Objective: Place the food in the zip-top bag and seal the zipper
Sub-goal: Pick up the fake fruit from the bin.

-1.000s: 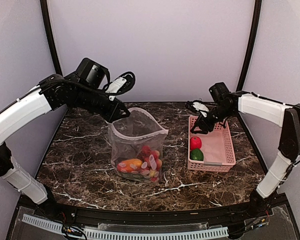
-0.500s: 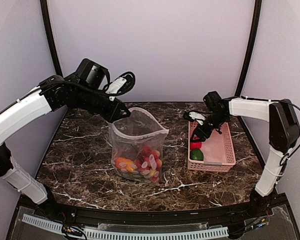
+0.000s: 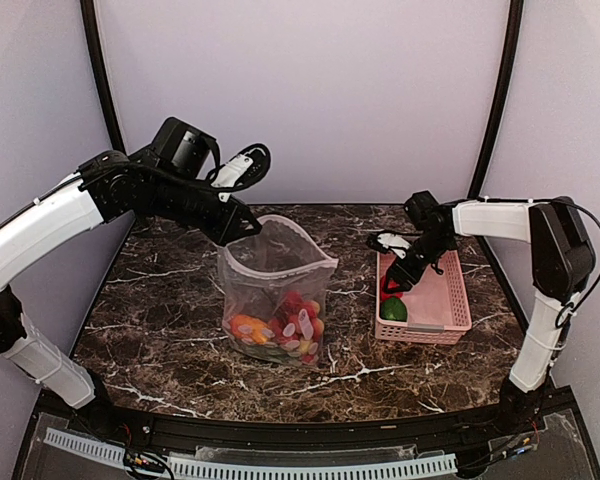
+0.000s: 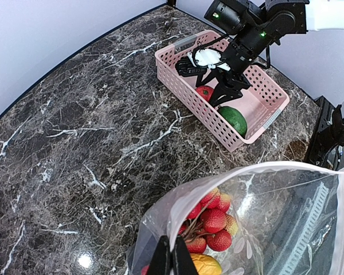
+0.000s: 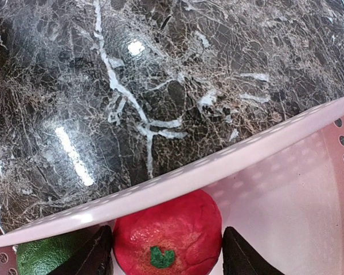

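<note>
The clear zip-top bag (image 3: 277,300) stands upright mid-table with its mouth open. Its whitish zipper (image 3: 280,268) runs round the rim. My left gripper (image 3: 242,232) is shut on the bag's rim (image 4: 172,260) and holds it up. A red lychee bunch (image 4: 215,220) and an orange piece (image 4: 203,264) lie inside. My right gripper (image 3: 393,285) is open, low in the pink basket (image 3: 450,300). Its fingers (image 5: 97,255) flank a round red toy fruit (image 5: 167,235) with a green stem mark. A green piece (image 3: 394,309) lies beside it.
The basket's left wall (image 5: 178,172) crosses the right wrist view just above the red fruit. The basket stands at the table's right side, with dark marble (image 3: 170,300) between and around bag and basket. Purple walls close the back and sides.
My right gripper has moved down and left into the basket, to sit over the red fruit. The left arm and the bag have not moved.
</note>
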`<move>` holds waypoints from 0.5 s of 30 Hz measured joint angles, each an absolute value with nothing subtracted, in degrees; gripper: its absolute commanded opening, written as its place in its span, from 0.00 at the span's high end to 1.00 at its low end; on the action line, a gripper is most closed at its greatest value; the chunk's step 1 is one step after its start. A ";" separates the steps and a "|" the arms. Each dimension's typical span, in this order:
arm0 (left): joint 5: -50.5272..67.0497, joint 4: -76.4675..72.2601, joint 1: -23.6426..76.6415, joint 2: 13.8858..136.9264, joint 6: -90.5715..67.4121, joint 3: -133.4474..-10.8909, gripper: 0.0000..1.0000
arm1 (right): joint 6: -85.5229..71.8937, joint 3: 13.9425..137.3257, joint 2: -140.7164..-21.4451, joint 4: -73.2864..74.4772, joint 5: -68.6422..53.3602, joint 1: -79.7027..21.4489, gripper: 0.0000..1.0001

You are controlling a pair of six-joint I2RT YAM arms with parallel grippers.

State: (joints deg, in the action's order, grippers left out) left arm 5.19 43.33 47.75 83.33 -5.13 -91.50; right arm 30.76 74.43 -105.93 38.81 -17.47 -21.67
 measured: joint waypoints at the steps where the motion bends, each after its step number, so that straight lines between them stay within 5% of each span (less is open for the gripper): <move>1: 5.19 43.31 47.75 83.33 -5.17 -91.44 0.99 | 30.74 74.35 -105.95 38.81 -17.30 -21.67 0.38; 15: 5.54 41.85 47.75 83.33 -5.48 -89.91 0.99 | 30.59 74.32 -105.84 38.89 -15.03 -21.61 0.55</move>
State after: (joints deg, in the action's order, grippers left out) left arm 5.54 41.85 47.75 83.33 -5.48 -89.91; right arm 30.59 74.32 -105.84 38.89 -15.03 -21.61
